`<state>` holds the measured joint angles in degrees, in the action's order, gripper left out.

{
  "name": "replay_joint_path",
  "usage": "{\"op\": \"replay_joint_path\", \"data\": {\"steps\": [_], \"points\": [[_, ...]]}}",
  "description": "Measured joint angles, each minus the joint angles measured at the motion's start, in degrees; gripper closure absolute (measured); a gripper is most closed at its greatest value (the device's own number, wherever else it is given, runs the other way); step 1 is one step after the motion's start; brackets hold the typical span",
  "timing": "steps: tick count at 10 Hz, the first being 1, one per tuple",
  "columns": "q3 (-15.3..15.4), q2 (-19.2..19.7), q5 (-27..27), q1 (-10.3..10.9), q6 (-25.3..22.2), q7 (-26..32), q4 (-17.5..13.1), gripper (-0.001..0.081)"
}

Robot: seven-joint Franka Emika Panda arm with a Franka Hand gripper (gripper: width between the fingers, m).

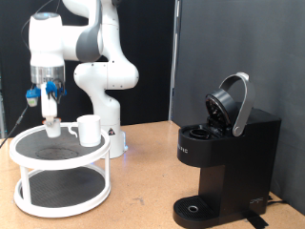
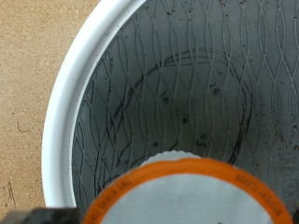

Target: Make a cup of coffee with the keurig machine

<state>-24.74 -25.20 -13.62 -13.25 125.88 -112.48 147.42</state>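
The arm stood upright, its gripper pointing straight down over the upper tier of a white two-tier rack. The jaws were closed on a small white pod at the fingertips; the cup stood just beside them on the same tier. The keurig machine stood well apart, lid raised. The wrist view showed the pod's orange rim and the tier's patterned grey surface.

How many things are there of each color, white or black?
White: 4 – robot arm, cup, pod under the hand, round shelf stand
Black: 1 – keurig machine, lid up
Total: 5
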Motion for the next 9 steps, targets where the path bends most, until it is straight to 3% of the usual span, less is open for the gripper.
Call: {"op": "replay_joint_path", "data": {"steps": [2, 6, 7, 9], "points": [[-0.1, 0.0, 1.9, 0.3, -0.6, 0.8, 0.1, 0.0410], [-1.1, -3.3, 20.8, 5.2, -10.2, 7.1, -4.4, 0.0410], [-1.0, -4.1, 25.1, 6.4, -11.0, 7.1, -5.1, 0.0410], [0.6, -5.2, 28.0, 7.2, -11.0, 2.9, -5.9, 0.0410]]}}
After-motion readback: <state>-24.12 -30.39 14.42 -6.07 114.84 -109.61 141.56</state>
